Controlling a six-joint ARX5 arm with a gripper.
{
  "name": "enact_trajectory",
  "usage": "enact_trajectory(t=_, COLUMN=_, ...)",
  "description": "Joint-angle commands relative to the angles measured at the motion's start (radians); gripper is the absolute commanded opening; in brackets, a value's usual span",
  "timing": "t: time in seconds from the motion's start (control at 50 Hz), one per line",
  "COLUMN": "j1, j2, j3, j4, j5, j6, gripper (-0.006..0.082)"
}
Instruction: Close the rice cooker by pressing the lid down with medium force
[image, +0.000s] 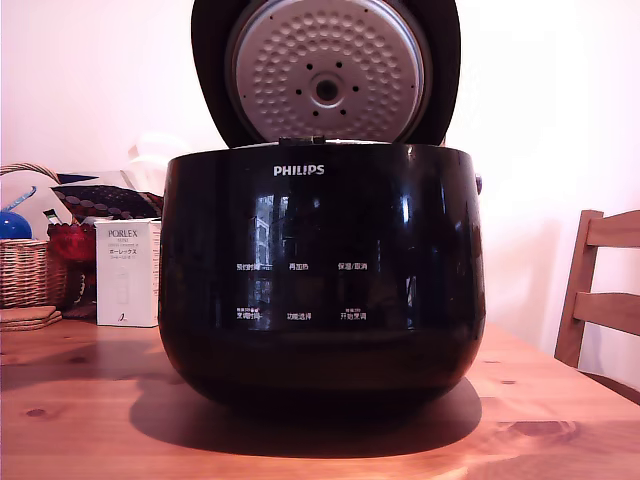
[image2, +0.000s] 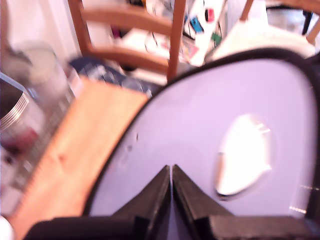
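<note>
While the jaws are pressed shut with nothing between them, the gripper (image2: 171, 172) is seen over the lid (image2: 210, 135)'s blurry outer face. Centre frame in the exterior view, the rice cooker (image: 322, 280) is parked on the wooden table (image: 80, 400), lid upright.

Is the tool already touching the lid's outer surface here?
Cannot tell. In the wrist view the shut tool overlaps the lid, but blur hides any contact or gap; the exterior view doesn't show the tool.
</note>
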Motion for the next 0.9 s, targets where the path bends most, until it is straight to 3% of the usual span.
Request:
enact_trajectory(t=0.0, j1=-0.015, j2=0.018, j3=-0.013, j4=0.0, j5=0.002, j6=-0.01, gripper=-0.0022)
enact_trajectory(t=0.52, j1=-0.046, j2=0.018, j3=-0.131, j4=-0.001, j5=0.0, j6=-0.032, gripper=-0.0022)
enact_trajectory(t=0.88, j1=-0.068, j2=0.018, j3=-0.141, j4=-0.002, j5=-0.034, j6=-0.056, gripper=-0.0022)
